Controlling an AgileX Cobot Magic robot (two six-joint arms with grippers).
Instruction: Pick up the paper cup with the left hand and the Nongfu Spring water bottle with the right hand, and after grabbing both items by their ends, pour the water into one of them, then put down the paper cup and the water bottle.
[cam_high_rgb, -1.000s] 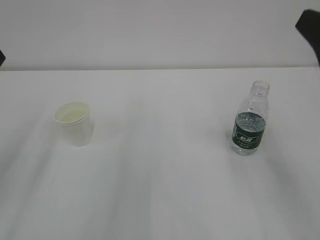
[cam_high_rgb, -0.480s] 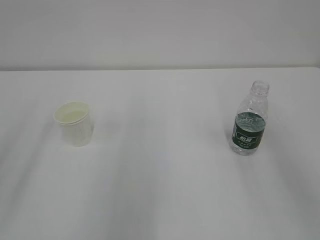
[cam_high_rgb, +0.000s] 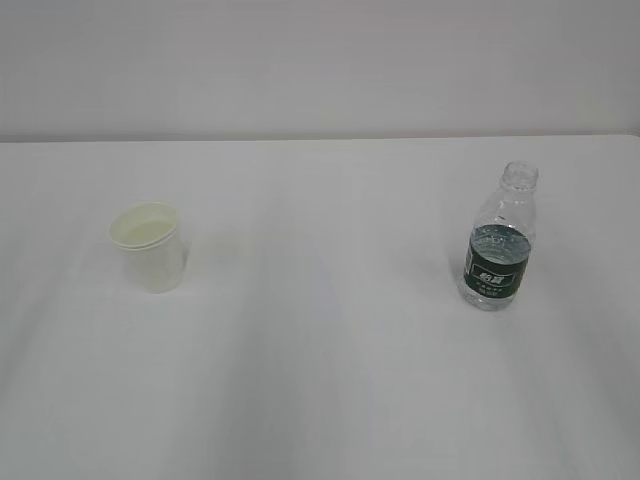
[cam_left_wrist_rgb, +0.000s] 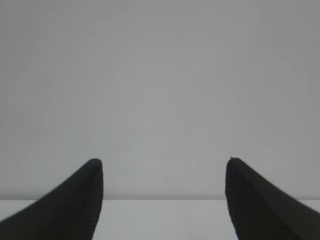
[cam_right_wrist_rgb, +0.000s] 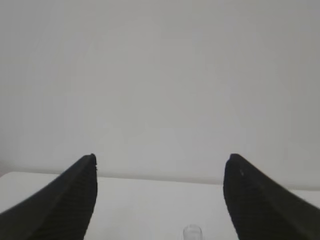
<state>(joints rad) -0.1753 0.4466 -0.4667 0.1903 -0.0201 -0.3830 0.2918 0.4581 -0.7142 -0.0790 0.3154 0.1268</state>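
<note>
The paper cup (cam_high_rgb: 149, 247) stands upright on the left part of the white counter (cam_high_rgb: 320, 380), well apart from the Nongfu Spring water bottle (cam_high_rgb: 499, 243), which stands upright on the right part, nearer the right edge. Both sit roughly midway between the far edge and the near edge. The bottle's neck is capless, and the water (cam_high_rgb: 497, 240) inside reaches about to the top of the dark green label band. Only the exterior view shows both things whole; neither arm appears in it.

The left wrist view shows the left tool (cam_left_wrist_rgb: 162, 162) with its two dark fingers (cam_left_wrist_rgb: 75, 200) spread wide, nothing between them, facing a plain grey wall (cam_left_wrist_rgb: 160, 75) above the counter's far edge. Neither cup nor bottle appears there.

The right wrist view shows the right tool (cam_right_wrist_rgb: 160, 159) likewise spread wide and holding nothing. At the bottom edge of that view, between the fingers (cam_right_wrist_rgb: 252, 200), the clear rim of the bottle's neck (cam_right_wrist_rgb: 192, 232) just shows, not touching either finger. Nothing stands between cup and bottle on the counter.
</note>
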